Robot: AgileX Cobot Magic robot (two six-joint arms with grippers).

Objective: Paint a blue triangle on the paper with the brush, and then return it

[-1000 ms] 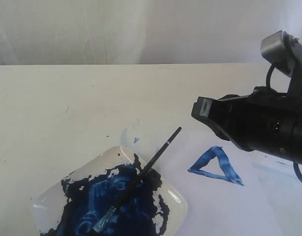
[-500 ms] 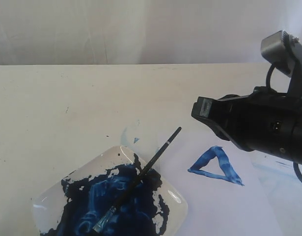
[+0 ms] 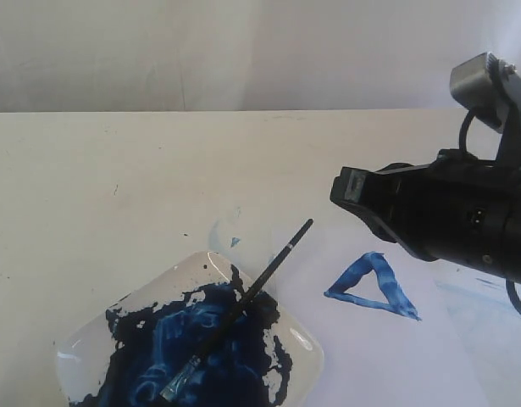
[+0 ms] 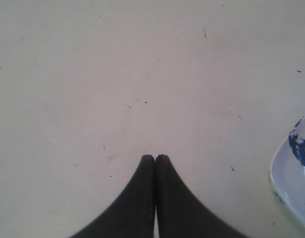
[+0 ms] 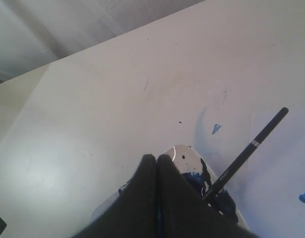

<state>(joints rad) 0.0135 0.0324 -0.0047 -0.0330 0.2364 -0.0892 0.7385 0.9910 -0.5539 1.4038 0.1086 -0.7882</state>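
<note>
Exterior view: the brush (image 3: 241,303) lies free in the dish (image 3: 185,268), its bristles down in the dark blue paint. Its black handle slants up over the dish's rim, and its tip ends over the edge of the paper (image 3: 387,360). No gripper touches it. The blue triangle (image 3: 372,288) sits on the paper, beside the handle's tip and apart from it, just below the right arm (image 3: 451,222) as seen here. The arm hangs above the table (image 3: 116,170), well clear of the brush.

Right wrist view: the right gripper (image 5: 156,157) has its two dark fingers pressed together with nothing between them. The fingertips overlap the far rim of the dish (image 5: 179,150). The brush (image 5: 246,151) lies off to one side of them, apart, with its handle angling away from the fingertips.

Left wrist view: the left gripper (image 4: 154,157) is likewise closed and empty over bare, speckled table. Only a corner of the dish (image 4: 291,183) shows at the frame's edge, and the brush is out of that view.
</note>
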